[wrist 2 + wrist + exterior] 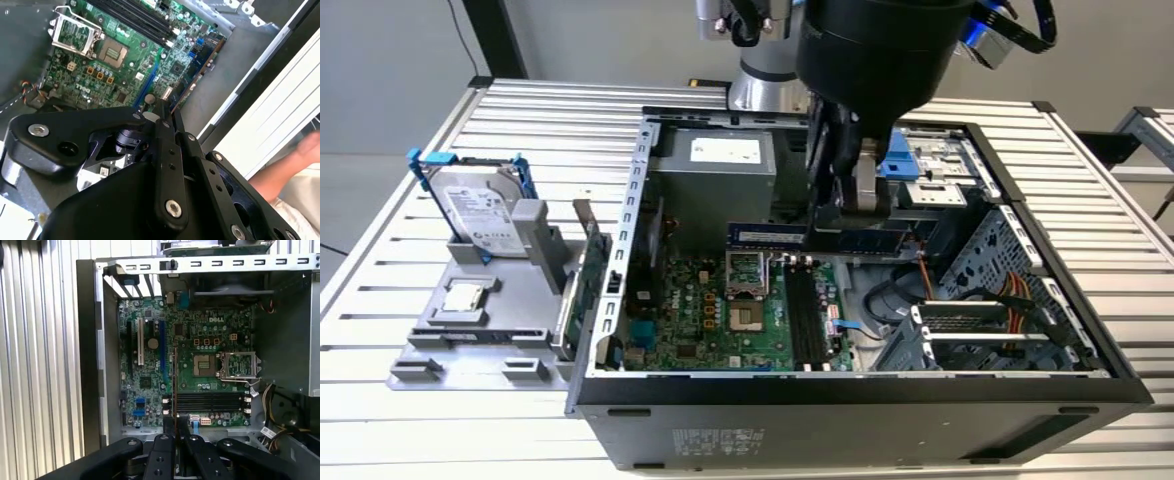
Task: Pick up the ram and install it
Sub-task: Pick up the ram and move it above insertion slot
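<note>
- Above the open case (854,400), near the middle of the surface (440,440), the tool (851,215) is closed on the ram (767,235) and holds it up in the air.
- The ram lies across the black slots (803,325), not along them. If it were pushed down like this, I think it could bend or crack.
- It is less likely to tip or slip, since the tool grips it near its middle.
- Room is tight, with the case walls, the wires (987,290) and the grey box (714,185) all close by. Straight up is free.
</note>
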You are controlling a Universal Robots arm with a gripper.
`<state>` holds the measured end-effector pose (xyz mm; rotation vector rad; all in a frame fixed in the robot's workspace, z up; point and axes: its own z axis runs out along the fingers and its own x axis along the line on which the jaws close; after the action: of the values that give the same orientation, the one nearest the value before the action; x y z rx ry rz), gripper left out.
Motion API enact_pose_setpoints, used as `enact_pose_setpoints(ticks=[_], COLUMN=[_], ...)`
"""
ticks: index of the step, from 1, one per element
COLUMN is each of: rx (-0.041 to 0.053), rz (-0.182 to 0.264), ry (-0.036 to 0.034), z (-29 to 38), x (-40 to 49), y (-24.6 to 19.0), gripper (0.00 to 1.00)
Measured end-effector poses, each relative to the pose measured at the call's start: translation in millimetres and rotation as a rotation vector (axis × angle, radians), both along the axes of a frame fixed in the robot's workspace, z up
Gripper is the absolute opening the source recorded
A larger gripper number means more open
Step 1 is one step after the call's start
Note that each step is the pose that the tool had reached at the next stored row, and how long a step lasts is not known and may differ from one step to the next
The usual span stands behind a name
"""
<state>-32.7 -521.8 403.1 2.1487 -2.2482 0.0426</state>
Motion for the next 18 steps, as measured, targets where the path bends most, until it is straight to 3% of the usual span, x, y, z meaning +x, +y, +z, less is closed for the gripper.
enact_pose_setpoints(ticks=[18], rx=[0.0000], rz=[0.000], ry=[0.0022], z=[0.0], x=[49.9], y=[1.8], gripper=[0.00])
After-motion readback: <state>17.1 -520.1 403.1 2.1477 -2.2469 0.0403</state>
